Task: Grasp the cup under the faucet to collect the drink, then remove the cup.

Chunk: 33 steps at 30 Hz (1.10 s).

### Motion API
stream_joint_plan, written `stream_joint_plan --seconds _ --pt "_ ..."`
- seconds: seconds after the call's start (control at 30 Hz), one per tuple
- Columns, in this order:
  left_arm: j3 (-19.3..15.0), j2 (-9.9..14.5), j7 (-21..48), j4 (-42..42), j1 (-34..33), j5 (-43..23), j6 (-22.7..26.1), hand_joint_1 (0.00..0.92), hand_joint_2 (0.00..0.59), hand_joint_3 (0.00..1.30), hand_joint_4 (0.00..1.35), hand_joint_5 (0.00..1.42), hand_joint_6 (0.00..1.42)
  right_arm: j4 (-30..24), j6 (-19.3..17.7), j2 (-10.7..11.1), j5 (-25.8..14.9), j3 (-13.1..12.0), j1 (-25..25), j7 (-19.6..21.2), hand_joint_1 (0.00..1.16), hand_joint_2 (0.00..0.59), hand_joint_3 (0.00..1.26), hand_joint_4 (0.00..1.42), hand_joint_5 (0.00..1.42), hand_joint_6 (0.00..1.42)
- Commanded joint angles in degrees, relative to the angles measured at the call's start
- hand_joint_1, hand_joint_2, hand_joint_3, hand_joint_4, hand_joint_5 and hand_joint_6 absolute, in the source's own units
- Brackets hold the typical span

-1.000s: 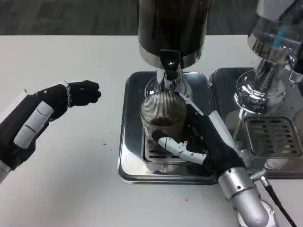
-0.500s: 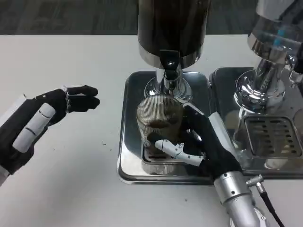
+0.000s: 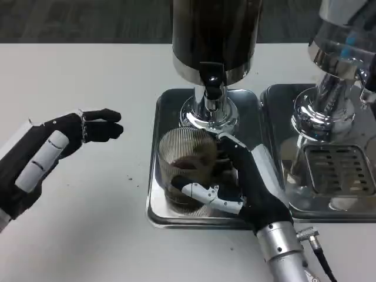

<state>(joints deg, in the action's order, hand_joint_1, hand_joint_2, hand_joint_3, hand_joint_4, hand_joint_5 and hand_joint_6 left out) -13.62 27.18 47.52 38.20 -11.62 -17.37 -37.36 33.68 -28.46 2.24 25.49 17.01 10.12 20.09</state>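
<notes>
Nearest us, the right hand (image 3: 249,188) is wrapped around the cup (image 3: 185,170), thumb across its near face, the other fingers round its right side: a firm hold. The ribbed glass cup stands upright on the near left part of the steel drip tray (image 3: 154,202), with dark drink showing in it, so the fill looks done. It sits just near and left of the faucet (image 3: 211,88), no longer straight beneath the spout. The cup lies to the left of the right palm, its long axis vertical, so the way out reads as near and left, off the tray's raised lip. Over on the left, the left hand (image 3: 53,147) hovers above the white worktop (image 3: 88,70), holding nothing, fingers open, well apart from the cup. Farthest back, the dark dispenser (image 3: 214,29) rises over the tray, with a second machine (image 3: 341,76) to its right.
</notes>
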Motion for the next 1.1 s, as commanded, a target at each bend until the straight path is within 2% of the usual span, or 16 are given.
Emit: stream_joint_plan --seconds 0.03,0.57,1.1 --pt "0.08 0.61 -0.56 -0.3 0.54 0.65 0.44 0.0 0.236 0.38 0.38 0.33 0.28 0.91 -1.1 -0.19 0.63 0.06 -1.34 1.88 0.67 0.23 0.43 0.51 0.56 0.64" --pt "0.48 0.49 -0.48 0.82 -0.12 1.23 -0.07 0.0 0.244 0.38 0.39 0.33 0.28 0.3 -2.81 0.35 2.99 -0.39 -1.7 6.42 0.67 0.23 0.46 0.55 0.61 0.7" --pt "0.94 0.15 -0.69 1.79 -0.64 1.69 -0.6 0.0 0.245 0.38 0.4 0.33 0.28 -1.66 -4.29 1.35 3.6 -1.81 -2.76 9.62 0.68 0.241 0.51 0.59 0.66 0.78"
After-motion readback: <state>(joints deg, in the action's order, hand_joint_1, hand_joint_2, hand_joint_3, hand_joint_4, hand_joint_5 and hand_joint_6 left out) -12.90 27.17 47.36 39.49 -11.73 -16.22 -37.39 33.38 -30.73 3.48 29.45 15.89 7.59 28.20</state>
